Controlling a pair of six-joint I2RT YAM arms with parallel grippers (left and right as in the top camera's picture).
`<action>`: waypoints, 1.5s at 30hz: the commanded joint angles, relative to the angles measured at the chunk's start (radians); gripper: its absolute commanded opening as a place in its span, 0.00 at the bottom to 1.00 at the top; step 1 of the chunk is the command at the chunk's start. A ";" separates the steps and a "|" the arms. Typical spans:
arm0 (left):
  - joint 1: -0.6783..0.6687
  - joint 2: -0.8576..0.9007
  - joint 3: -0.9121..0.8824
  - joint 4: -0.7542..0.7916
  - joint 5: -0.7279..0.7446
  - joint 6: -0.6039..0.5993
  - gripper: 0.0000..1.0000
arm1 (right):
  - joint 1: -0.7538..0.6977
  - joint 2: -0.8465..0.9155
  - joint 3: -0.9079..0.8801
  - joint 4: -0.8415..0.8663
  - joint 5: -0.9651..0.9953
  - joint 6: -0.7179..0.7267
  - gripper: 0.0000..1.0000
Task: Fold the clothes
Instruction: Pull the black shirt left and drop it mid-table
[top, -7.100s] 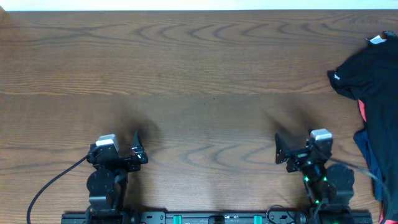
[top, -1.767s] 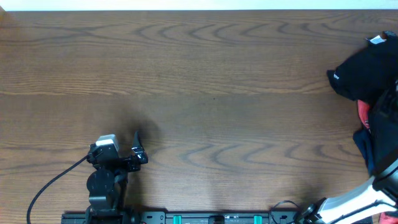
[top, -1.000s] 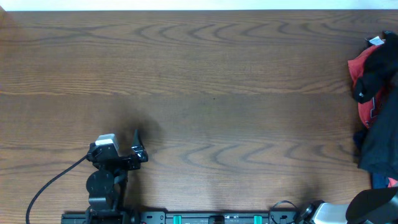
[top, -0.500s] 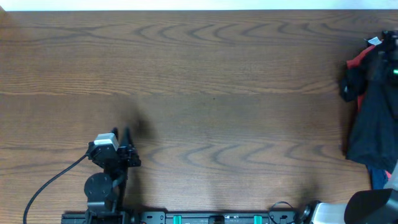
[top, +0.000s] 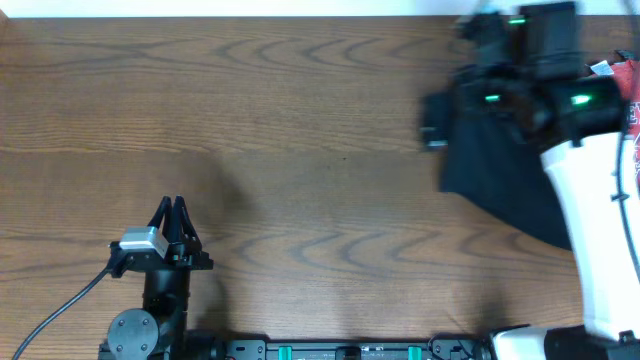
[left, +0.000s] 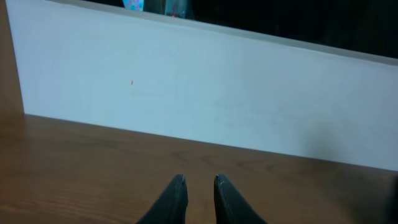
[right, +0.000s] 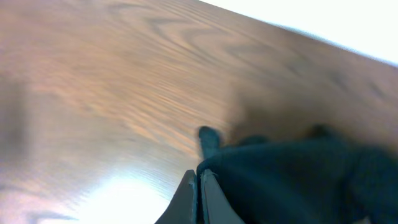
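Black limp T-shirt (top: 500, 175) hangs pinched in your right gripper (right: 198, 174), upper right, for spreading; your left gripper (left: 198, 185), nearly closed, holds nothing.

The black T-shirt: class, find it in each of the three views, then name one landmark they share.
Overhead: the black T-shirt hangs at the right, under the right arm.
Left wrist: a dark sliver of it at the right edge.
Right wrist: dark fabric at lower right, pinched in the right pincer.
Shared landmark: the wooden table, seen in all three.

Black T-shirt (top: 500, 180) partly under right arm (top: 600, 210), red garment (top: 632, 95) cut off at edge
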 joint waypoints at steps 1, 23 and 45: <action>0.005 -0.004 0.009 -0.016 0.001 -0.001 0.19 | 0.142 -0.035 0.042 0.026 0.039 -0.015 0.01; 0.005 0.285 0.009 -0.026 -0.004 -0.020 0.19 | 0.442 0.082 0.041 0.007 -0.043 -0.032 0.01; 0.003 0.460 0.009 0.000 0.144 -0.108 0.39 | 0.463 0.198 0.116 0.125 0.137 0.086 0.99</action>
